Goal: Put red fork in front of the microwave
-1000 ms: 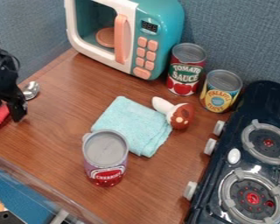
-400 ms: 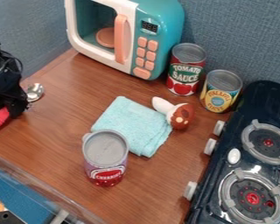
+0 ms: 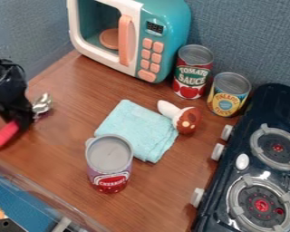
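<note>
The pincer [image 3: 24,121] has the red fork [image 3: 3,136] pinched, over at the left side of the table [image 3: 62,152].
Its silver head pokes out toward the microwave [image 3: 175,27], well apart from it and the folded cloth [image 3: 135,127].

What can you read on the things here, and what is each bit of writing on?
"TOMATO SAUCE": the red-and-green can beside the microwave.
"CHERRIES": the can nearest the camera.
Probably "PINEAPPLE": the yellow-and-blue can; the word below it is too blurred to read.
The digits on the microwave's display are too small to be sure of.
</note>
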